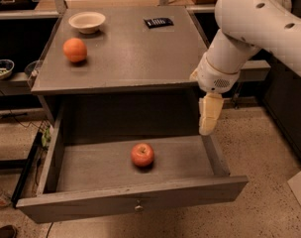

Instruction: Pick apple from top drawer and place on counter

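Observation:
The apple (142, 154), red-orange and shiny, lies in the middle of the pulled-out top drawer (133, 201). The grey counter (125, 53) is the cabinet top above it. My gripper (208, 117) hangs from the white arm over the drawer's right side, pointing down, to the right of the apple and above it. It holds nothing that I can see.
On the counter sit a plain orange fruit (75, 50) at the left, a cream bowl (87, 21) at the back left and a small dark packet (158, 22) at the back. A side shelf with a dish (1, 68) stands left. Speckled floor lies right.

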`<state>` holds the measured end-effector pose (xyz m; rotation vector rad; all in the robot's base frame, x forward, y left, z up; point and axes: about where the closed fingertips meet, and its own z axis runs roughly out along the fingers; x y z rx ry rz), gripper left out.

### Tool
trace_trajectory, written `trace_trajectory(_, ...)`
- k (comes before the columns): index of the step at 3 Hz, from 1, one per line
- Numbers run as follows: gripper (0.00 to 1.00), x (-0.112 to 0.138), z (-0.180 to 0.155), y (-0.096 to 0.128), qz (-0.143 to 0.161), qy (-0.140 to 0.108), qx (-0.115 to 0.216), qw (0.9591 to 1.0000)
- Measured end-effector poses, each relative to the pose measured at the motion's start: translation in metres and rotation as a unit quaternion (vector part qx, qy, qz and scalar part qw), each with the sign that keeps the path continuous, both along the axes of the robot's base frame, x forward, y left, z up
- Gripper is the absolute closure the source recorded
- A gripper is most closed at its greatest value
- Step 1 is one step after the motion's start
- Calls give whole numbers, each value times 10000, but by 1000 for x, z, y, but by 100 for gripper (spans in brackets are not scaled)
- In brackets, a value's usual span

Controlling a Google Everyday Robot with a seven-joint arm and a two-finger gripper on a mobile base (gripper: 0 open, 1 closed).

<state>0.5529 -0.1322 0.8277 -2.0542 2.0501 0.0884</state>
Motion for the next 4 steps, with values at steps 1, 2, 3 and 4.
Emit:
trace_trajectory(1,0,-2,-11,7,-25,1,72,10000)
trace_trajectory(2,0,-4,-22,12,-54,3,197,9998)
trace_trajectory(3,0,-6,-36,18,-69,97,455,9989)
trace_trajectory(4,0,-6,-37,18,-63,101,460,9989)
